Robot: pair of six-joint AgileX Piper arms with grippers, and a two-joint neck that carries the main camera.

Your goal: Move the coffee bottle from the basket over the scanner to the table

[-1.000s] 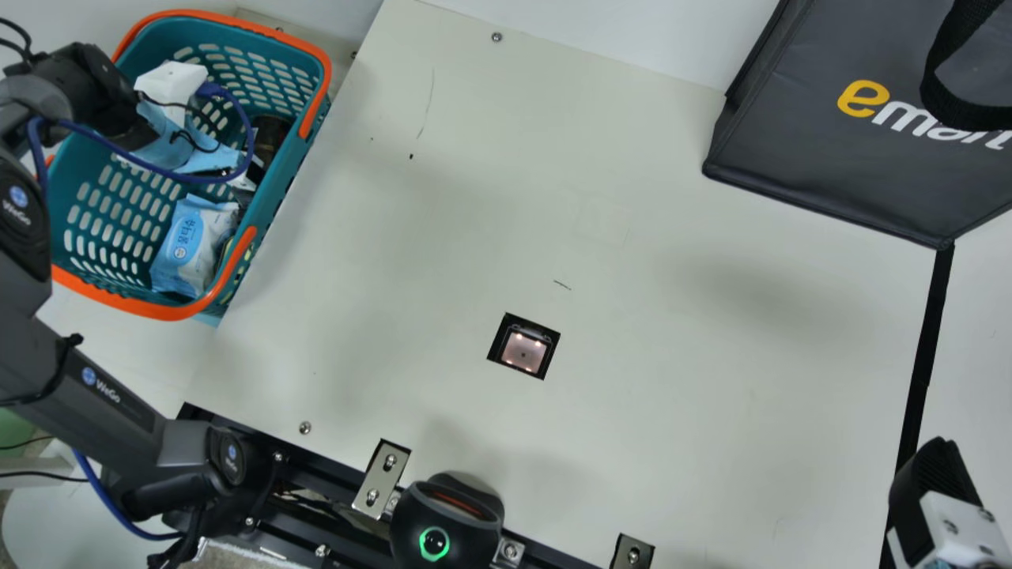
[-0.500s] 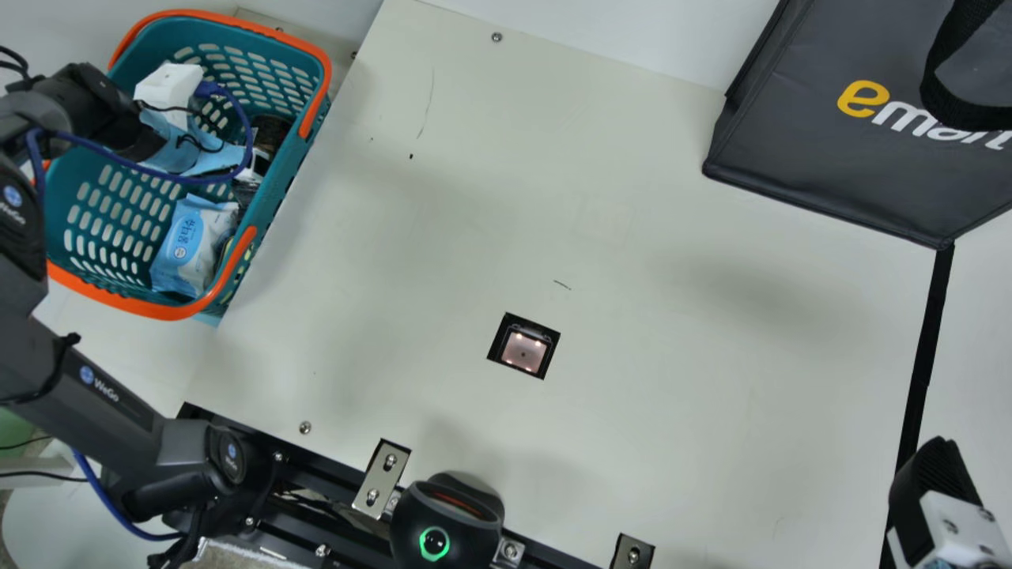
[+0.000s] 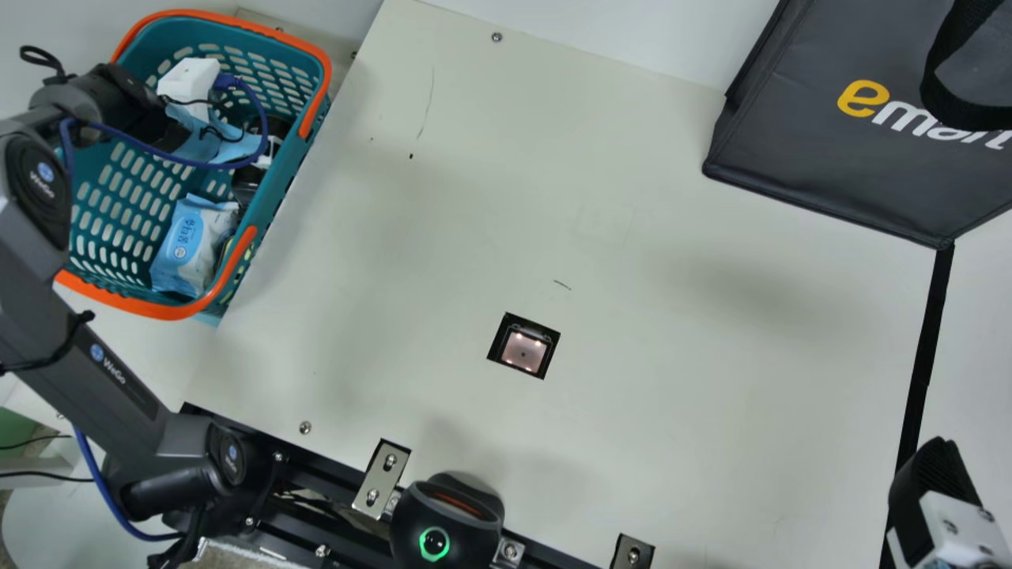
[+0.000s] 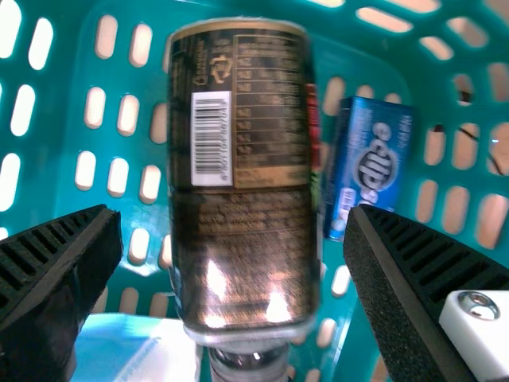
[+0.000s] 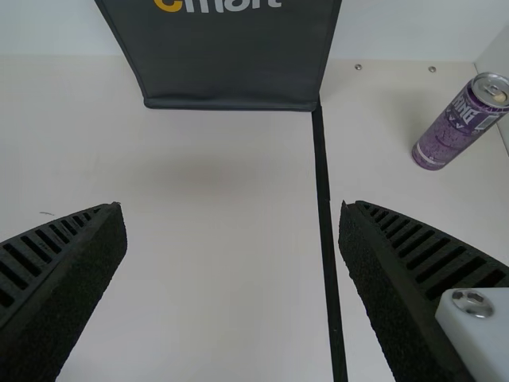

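While the right hand [image 3: 937, 482] gapes with nothing in it, the left hand [image 3: 237, 146], wide open and gripping nothing, is at the coffee bottle [image 4: 242, 159], inside the basket [image 3: 158, 311] by the counter's [image 3: 672, 411] left edge.

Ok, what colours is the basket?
Teal body, orange rim and handles; the basket shows best in the main view.

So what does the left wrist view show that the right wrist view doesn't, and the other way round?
Left wrist view: the coffee bottle, a small blue pack and part of a blue-and-white packet, with the teal basket around them.

Right wrist view: a purple can, a dark bag and a black strip.

Both: two black ribbed fingers standing apart, the left tool's and the right tool's.
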